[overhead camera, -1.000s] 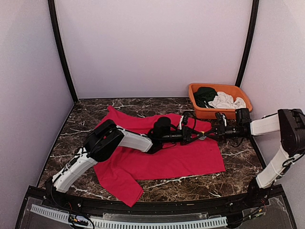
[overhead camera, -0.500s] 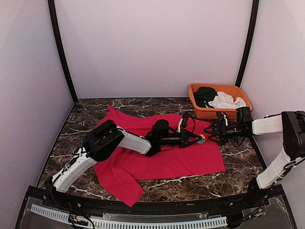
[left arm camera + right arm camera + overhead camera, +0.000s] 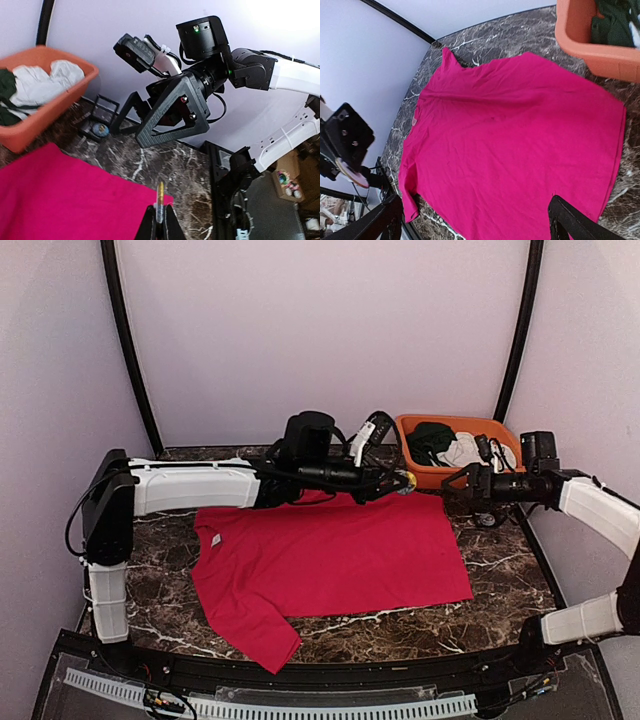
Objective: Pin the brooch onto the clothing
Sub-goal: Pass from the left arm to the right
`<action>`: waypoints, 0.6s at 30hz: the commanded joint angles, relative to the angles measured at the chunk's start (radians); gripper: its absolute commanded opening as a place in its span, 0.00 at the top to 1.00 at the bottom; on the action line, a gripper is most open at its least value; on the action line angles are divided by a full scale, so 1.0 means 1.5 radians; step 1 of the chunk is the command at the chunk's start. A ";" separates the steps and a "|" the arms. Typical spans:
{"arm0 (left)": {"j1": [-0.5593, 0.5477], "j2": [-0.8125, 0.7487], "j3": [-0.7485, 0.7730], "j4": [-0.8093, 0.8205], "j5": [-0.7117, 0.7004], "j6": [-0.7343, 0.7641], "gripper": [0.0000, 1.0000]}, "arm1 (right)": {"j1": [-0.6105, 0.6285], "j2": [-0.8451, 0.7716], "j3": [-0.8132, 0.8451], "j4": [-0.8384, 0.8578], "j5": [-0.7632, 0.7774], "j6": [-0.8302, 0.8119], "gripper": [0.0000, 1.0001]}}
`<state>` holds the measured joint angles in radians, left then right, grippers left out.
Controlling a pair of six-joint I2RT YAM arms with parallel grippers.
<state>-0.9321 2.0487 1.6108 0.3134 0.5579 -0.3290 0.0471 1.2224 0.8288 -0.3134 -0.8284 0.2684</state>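
Half a second back the left arm lay low across the cloth with the right one close in front of it; now both have lifted clear, the left arm stretched high along the back of the marble table (image 3: pixel 500 580) and the right drawn back toward the wall on its own side. The left gripper (image 3: pixel 160 214) is closed tight, its two fingers pinching the brooch (image 3: pixel 160 196) – a small gold-coloured piece that its own wrist camera sees edge-on, standing up out of the fingertips, and that the top camera sees as a round disc. It is held in the air near the far right corner of the red T-shirt (image 3: pixel 340 560), not touching the cloth, and just in front of the orange basket (image 3: pixel 585 50). The right gripper (image 3: pixel 475 202) faces it with a gap between the two; its fingers are spread wide and hold nothing. The T-shirt lies spread flat on the marble with no arm on it, its neck opening toward the left, one short sleeve reaching down toward the near edge. The basket stands at the far right corner of the table, apart from the T-shirt, with a dark green garment (image 3: pixel 615 22) and a white garment (image 3: pixel 40 82) bundled inside it. A small dark-framed thing sits on the marble beside the basket – too small to make out.
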 commanded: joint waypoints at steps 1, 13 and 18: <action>-0.005 -0.058 -0.011 -0.197 -0.138 0.223 0.98 | 0.006 -0.064 0.047 -0.068 0.114 -0.026 0.01; -0.108 -0.103 -0.104 -0.098 -0.583 0.588 0.99 | 0.018 -0.067 -0.114 0.206 -0.050 0.202 0.01; -0.170 -0.053 -0.196 0.139 -0.762 0.856 0.99 | 0.029 -0.051 -0.106 0.229 -0.047 0.227 0.02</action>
<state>-1.1255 1.9358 1.3987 0.2207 -0.2806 0.5751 0.0738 1.1370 0.6579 -0.0780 -0.8730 0.5449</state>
